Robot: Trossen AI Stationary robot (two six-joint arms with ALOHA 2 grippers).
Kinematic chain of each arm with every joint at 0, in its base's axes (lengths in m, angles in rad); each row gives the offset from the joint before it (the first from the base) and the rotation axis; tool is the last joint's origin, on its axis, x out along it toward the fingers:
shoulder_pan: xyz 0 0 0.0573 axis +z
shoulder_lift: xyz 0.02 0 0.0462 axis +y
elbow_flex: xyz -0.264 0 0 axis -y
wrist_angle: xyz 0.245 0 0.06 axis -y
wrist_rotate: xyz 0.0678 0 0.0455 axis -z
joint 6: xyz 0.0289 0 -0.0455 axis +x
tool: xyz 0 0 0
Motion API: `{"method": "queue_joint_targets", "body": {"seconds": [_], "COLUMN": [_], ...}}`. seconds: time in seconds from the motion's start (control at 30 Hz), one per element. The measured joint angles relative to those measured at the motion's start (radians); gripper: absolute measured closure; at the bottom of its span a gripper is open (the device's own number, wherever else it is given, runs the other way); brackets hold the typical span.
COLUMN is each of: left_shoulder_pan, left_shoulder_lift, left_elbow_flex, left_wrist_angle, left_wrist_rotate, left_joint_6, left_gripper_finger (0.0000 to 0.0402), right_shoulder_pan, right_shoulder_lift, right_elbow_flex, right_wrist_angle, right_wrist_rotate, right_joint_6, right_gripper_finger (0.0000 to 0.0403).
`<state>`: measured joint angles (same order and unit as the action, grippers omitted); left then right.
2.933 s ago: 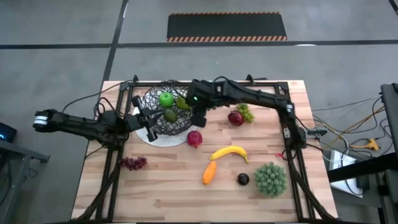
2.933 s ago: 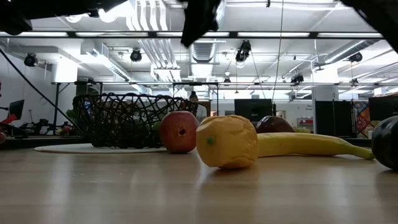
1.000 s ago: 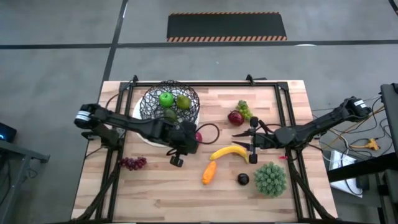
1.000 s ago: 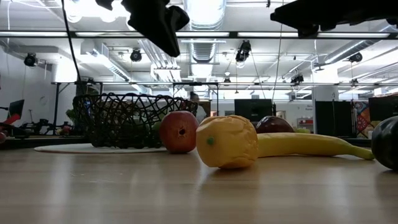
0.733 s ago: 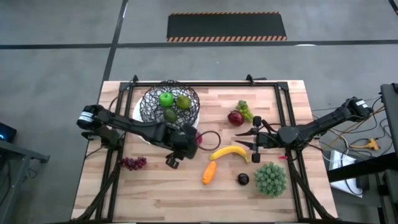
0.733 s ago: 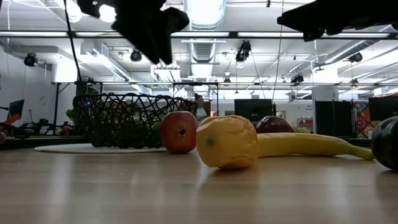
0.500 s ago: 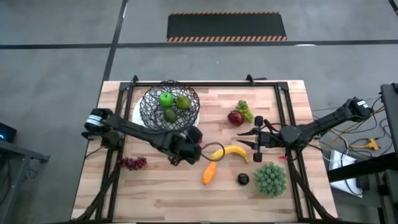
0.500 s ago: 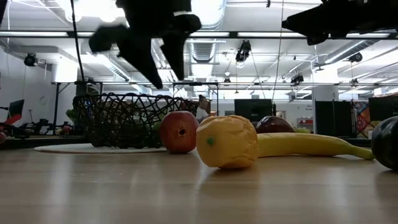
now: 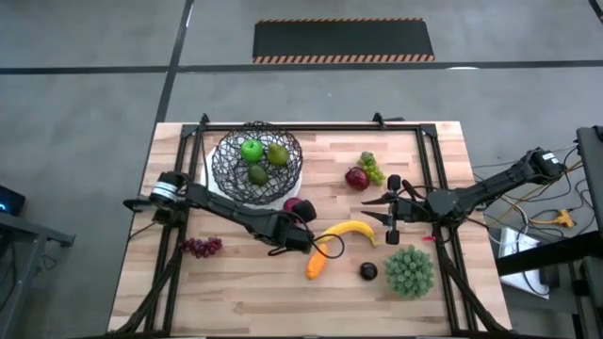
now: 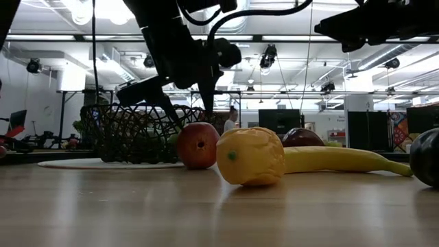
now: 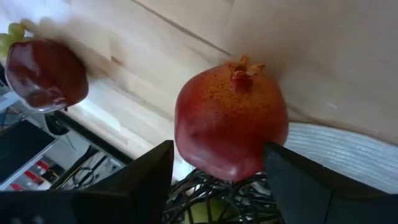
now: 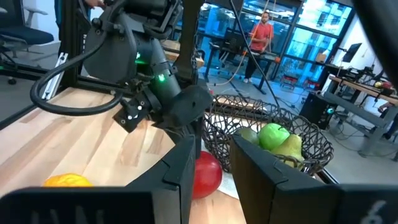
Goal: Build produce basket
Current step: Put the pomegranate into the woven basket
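Left gripper [image 9: 300, 222] has swung down from the basket [image 9: 257, 162] and spread its fingers around the pomegranate [image 11: 231, 121], not yet pinching. Right gripper [image 9: 389, 208] waits, slightly parted, holding nothing. Next: close and lift.

Pale wood-plank table [image 9: 236, 282], black wire basket [image 9: 256, 162], matt speckled pomegranate [image 11: 230, 118] and a glossy dark-red apple [image 11: 45, 74]
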<state>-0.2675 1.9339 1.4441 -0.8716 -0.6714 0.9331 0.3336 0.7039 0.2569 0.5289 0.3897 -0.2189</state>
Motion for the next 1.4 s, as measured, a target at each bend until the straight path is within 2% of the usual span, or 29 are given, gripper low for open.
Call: {"method": "queue_joint_targets", "body": {"seconds": [0.6, 0.7, 0.83, 1.0, 1.13, 1.3, 1.4], "left_shoulder_pan": [0.000, 0.000, 0.000, 0.001, 0.004, 0.017, 0.031], "left_shoulder_lift": [-0.001, -0.001, -0.001, -0.002, -0.003, -0.003, -0.003], "left_elbow_flex": [0.000, 0.000, 0.000, 0.000, -0.003, -0.016, -0.026], "left_wrist_angle": [0.029, 0.029, 0.034, 0.059, 0.045, 0.040, 0.051], "left_wrist_rotate": [0.001, 0.030, 0.034, -0.008, -0.012, 0.064, 0.068], "left_joint_6": [0.023, 0.024, 0.022, -0.010, -0.006, -0.010, -0.010], "left_gripper_finger": [0.0172, 0.0154, 0.0108, 0.0059, 0.0050, 0.0049, 0.0049], "right_shoulder_pan": [0.000, 0.000, 0.000, 0.000, 0.000, 0.000, 0.000], "right_shoulder_lift": [0.001, 0.001, 0.001, 0.001, 0.001, 0.001, 0.001], "right_elbow_flex": [0.000, 0.000, 0.000, 0.000, 0.000, 0.000, 0.000], "right_wrist_angle": [-0.012, -0.029, -0.030, -0.030, -0.031, -0.033, -0.036], "right_wrist_rotate": [0.000, 0.000, 0.000, 0.000, 0.000, 0.000, 0.000], "right_joint_6": [0.021, 0.027, 0.037, 0.038, 0.041, 0.057, 0.062], "right_gripper_finger": [0.0312, 0.0312, 0.0312, 0.0312, 0.0312, 0.0312, 0.0312]}}
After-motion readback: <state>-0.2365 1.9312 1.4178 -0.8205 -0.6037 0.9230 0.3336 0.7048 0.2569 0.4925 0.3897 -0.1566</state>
